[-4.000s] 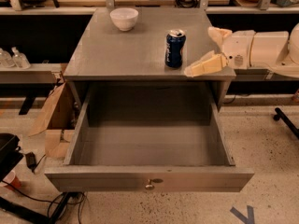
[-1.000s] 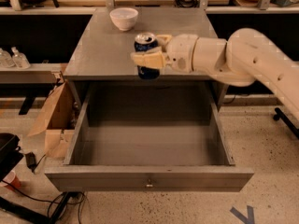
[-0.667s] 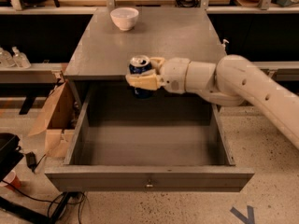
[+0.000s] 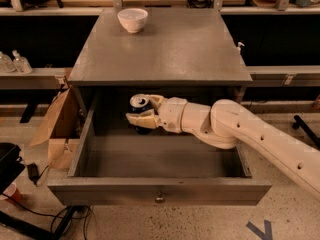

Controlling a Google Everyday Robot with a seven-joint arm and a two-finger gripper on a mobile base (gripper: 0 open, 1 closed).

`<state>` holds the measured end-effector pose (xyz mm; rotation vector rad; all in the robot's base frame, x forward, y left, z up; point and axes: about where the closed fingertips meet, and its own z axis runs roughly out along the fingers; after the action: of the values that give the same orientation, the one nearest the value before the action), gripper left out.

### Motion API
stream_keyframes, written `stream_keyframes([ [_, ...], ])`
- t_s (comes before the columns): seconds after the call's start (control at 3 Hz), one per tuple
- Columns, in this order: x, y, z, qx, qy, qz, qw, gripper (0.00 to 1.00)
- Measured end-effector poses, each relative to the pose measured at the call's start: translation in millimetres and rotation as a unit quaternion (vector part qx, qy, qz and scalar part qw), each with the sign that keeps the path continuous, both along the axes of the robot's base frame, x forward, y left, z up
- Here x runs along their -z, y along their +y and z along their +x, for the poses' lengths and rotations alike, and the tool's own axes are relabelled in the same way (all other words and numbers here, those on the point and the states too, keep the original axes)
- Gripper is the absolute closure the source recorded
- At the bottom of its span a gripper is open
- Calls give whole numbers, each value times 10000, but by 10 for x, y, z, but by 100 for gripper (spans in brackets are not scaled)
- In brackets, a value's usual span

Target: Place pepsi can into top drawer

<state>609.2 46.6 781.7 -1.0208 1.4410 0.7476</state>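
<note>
trouble looms if the cream two-finger gripper [image 4: 142, 113], jaws clamped on the small dark blue pepsi can [image 4: 139, 103] at twelve o'clock inside the wide grey wooden top drawer [image 4: 200, 189], releases while seemingly off the floor: the can could tip and roll.

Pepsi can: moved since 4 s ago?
Yes. The pepsi can came off the cabinet top, going down and leftward below its front edge; the gripper holds it inside the open top drawer.
</note>
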Motion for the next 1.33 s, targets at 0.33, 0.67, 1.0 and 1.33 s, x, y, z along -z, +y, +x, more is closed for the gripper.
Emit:
stream_keyframes([
  [0.33,23,-1,12,16,-7,-2,10000,100],
  [0.67,96,54,5,-104,14,57,9999,100],
  [1.0,335,167,15,-470,-33,162,9988,100],
  [1.33,615,301,48,-1045,-148,227,9942,100],
])
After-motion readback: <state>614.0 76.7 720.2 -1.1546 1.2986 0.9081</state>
